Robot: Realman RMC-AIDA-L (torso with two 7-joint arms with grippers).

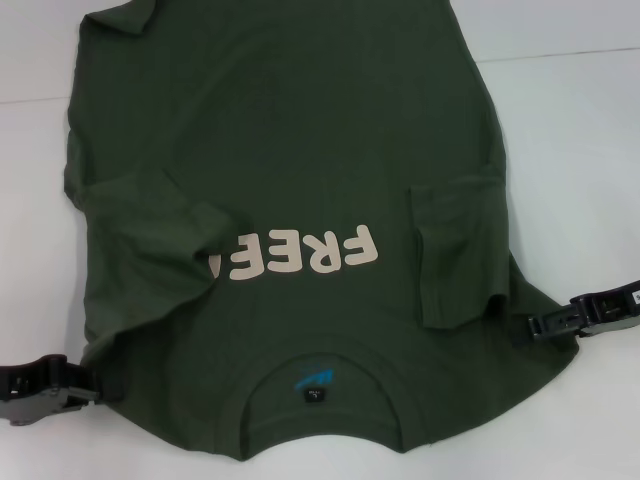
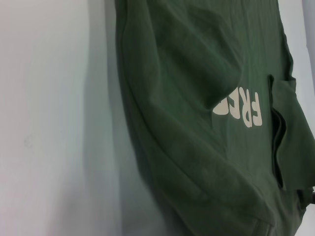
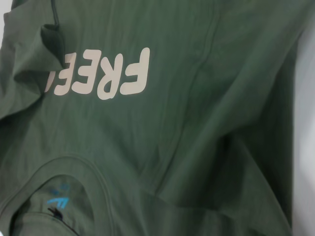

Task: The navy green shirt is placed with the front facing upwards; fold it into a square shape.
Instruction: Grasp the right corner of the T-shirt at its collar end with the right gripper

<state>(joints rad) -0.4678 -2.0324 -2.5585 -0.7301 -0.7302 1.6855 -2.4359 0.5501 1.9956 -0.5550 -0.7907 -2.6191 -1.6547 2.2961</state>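
I see the shirt (image 1: 290, 170) lying flat on the white table (image 1: 580, 130), print up, collar (image 1: 320, 395) towards me. Both sleeves are already folded in over the chest; the left one covers the last letter of the print (image 1: 300, 255). I judge the next step is to fold the body lengthwise, so each tool should take its edge low and flat and carry it over evenly, so that the sleeves do not slip out. My left tool (image 1: 85, 385) is touching the shirt's shoulder edge near the collar, and my right tool (image 1: 530, 327) is at the opposite shoulder edge. I cannot tell whether either tool is open or closed.
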